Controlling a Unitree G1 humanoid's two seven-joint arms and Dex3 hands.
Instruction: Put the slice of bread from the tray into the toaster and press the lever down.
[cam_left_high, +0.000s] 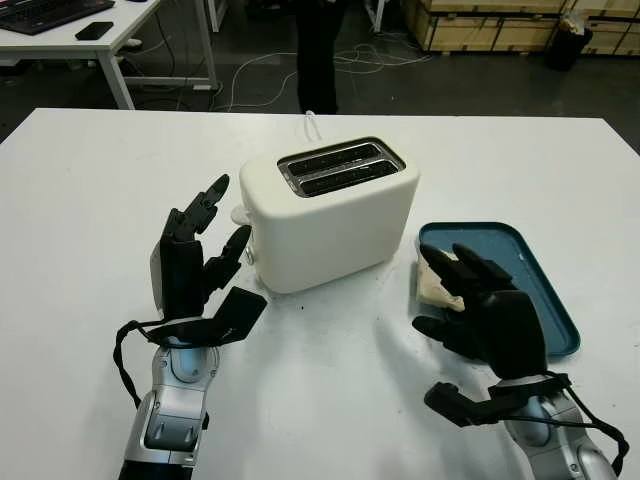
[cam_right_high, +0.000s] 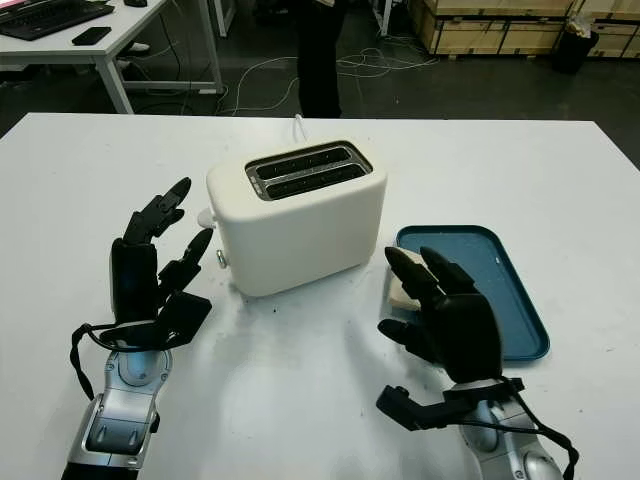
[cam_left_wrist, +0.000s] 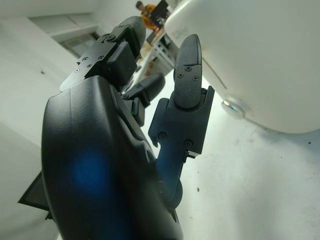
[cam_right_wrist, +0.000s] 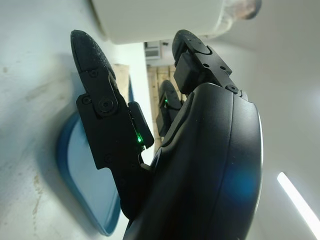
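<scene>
A cream two-slot toaster (cam_left_high: 330, 210) stands mid-table, both slots empty. Its white lever knob (cam_left_high: 240, 214) sticks out of the left end, up. To the right lies a blue tray (cam_left_high: 530, 262). A pale slice of bread (cam_left_high: 432, 284) sits at the tray's near left rim, partly hidden by my right hand (cam_left_high: 452, 288). That hand is open, with its fingers reaching over the slice; I cannot tell whether they touch it. My left hand (cam_left_high: 215, 228) is open and upright beside the toaster's left end, close to the knob. The tray (cam_right_wrist: 85, 165) and toaster (cam_left_wrist: 250, 55) appear again in the wrist views.
The toaster's white cord (cam_left_high: 312, 125) runs off the far table edge. A person's dark legs (cam_left_high: 318, 50) stand behind the table. A desk (cam_left_high: 70, 35) with a keyboard is at the back left, pallets of boxes (cam_left_high: 500, 20) at the back right.
</scene>
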